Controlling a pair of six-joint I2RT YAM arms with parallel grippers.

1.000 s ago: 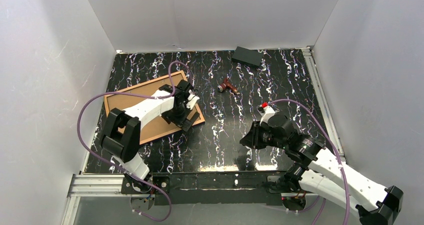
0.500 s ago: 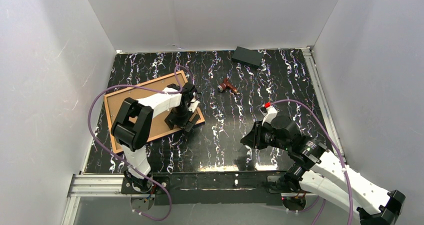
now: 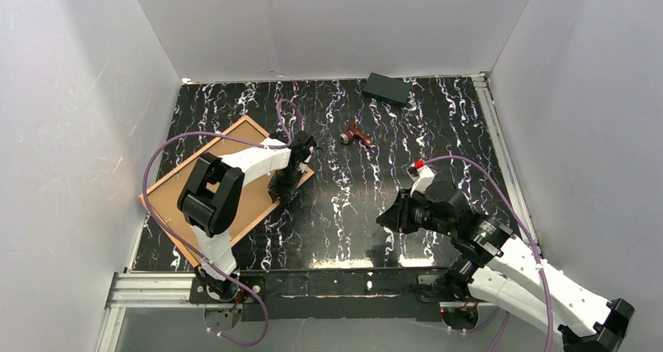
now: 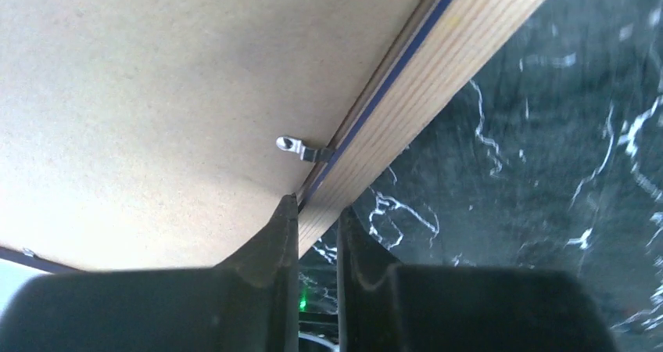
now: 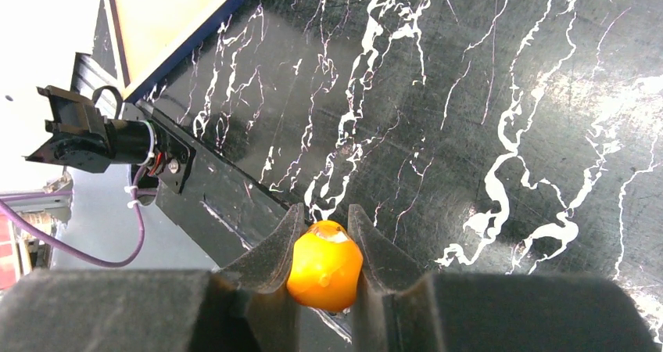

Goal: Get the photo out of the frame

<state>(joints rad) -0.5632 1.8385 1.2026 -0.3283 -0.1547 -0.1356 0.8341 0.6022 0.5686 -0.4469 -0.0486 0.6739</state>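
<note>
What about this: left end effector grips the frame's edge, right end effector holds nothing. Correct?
No. The right end effector holds a small orange object, seen in the right wrist view. The left end effector does grip the frame by its edge.

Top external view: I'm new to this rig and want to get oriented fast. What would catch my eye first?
First comes the large photo, brown board back up in its frame at the left of the black marbled table. The left pincer is clamped on the frame's right edge. Near the front right, the right pincer grips a small orange rounded object.
</note>
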